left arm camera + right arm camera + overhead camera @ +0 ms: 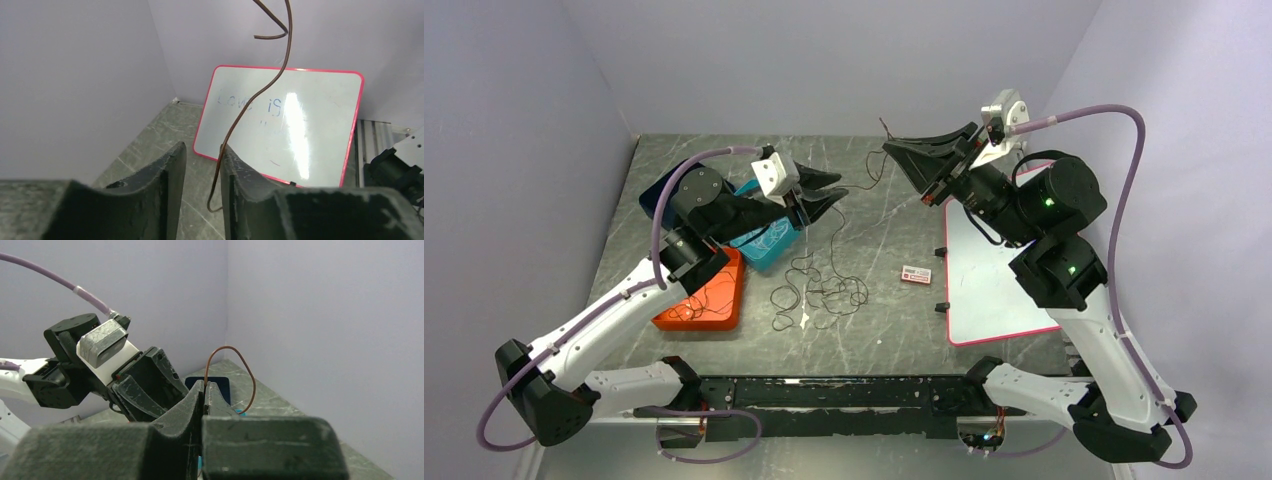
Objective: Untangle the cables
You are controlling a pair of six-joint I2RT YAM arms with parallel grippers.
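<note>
Right hand [205, 386] clenched on a brown cable [254, 382] up high, left hand [202, 150] parted around a brown strand [243, 111], tangle [819, 295] lying between trays [712, 297] and whiteboard [989, 285].

A red-framed whiteboard [994, 285] lies right on the grey marbled desk [884, 215], a small red-and-white packet [916, 274] beside it; an orange tray [719, 288] and a teal tray [766, 252] sit left.
</note>
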